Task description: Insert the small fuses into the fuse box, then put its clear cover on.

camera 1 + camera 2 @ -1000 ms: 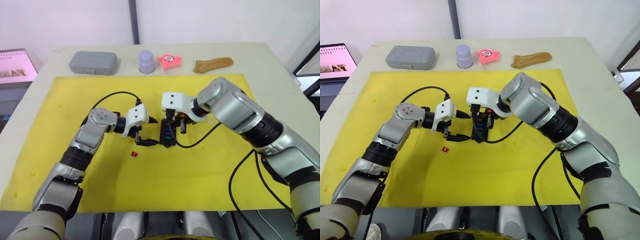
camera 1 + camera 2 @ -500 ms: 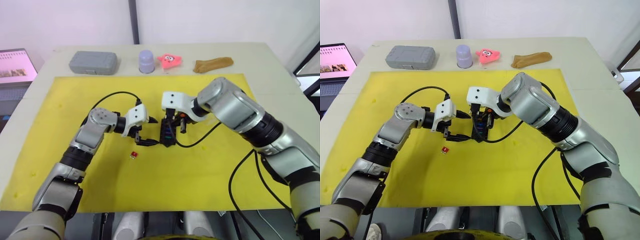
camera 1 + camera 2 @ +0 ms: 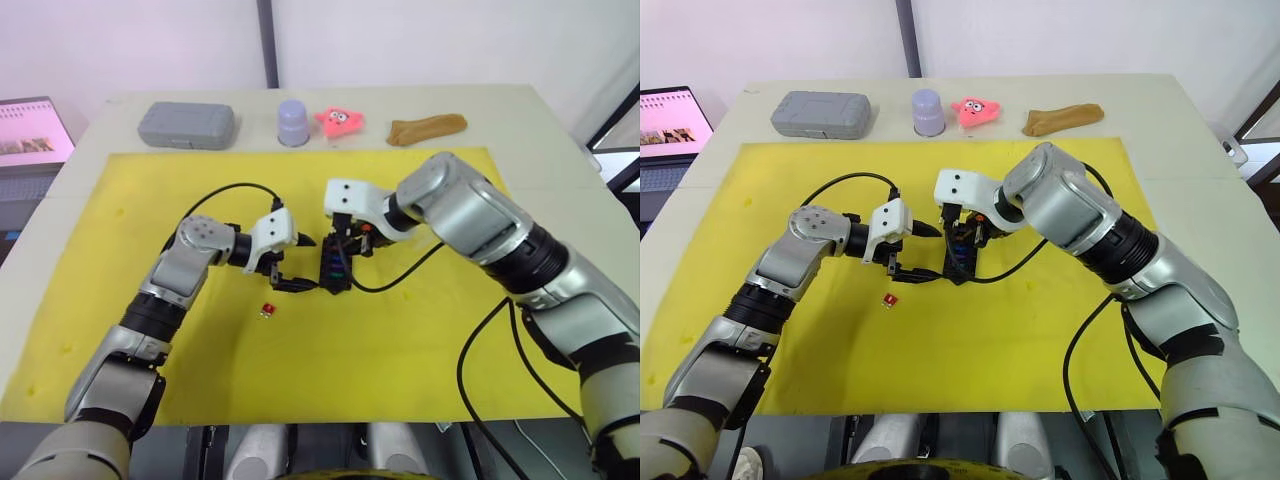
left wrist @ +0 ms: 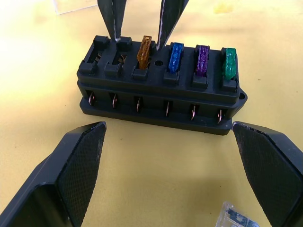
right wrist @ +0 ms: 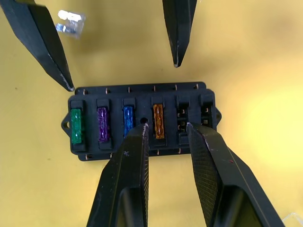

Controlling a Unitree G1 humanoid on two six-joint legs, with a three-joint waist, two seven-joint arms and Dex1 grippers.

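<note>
The black fuse box (image 4: 161, 90) lies on the yellow mat (image 3: 400, 340) between both grippers. Green, purple, blue and amber fuses (image 5: 158, 121) stand in its slots; two end slots are bare. My left gripper (image 4: 168, 125) is open, one finger on each side of the box's ends, apart from it. From above, my right gripper (image 5: 166, 125) is open a little, its fingertips straddling the amber fuse without pinching it. A red fuse (image 3: 267, 310) lies loose on the mat near the left gripper (image 3: 305, 264). A pale clear fuse (image 5: 70, 23) lies beside the box. A corner of the clear cover (image 4: 71, 5) shows to the right of the box.
Along the table's far edge sit a grey case (image 3: 186, 125), a lavender cup (image 3: 292, 122), a pink toy (image 3: 339, 121) and a brown cloth (image 3: 426, 129). A laptop (image 3: 30, 130) stands at the far left. Black cables loop from both wrists over the mat.
The right gripper's fingers have opened a little and risen slightly, over the amber fuse. The left arm and the loose red fuse have not moved.
</note>
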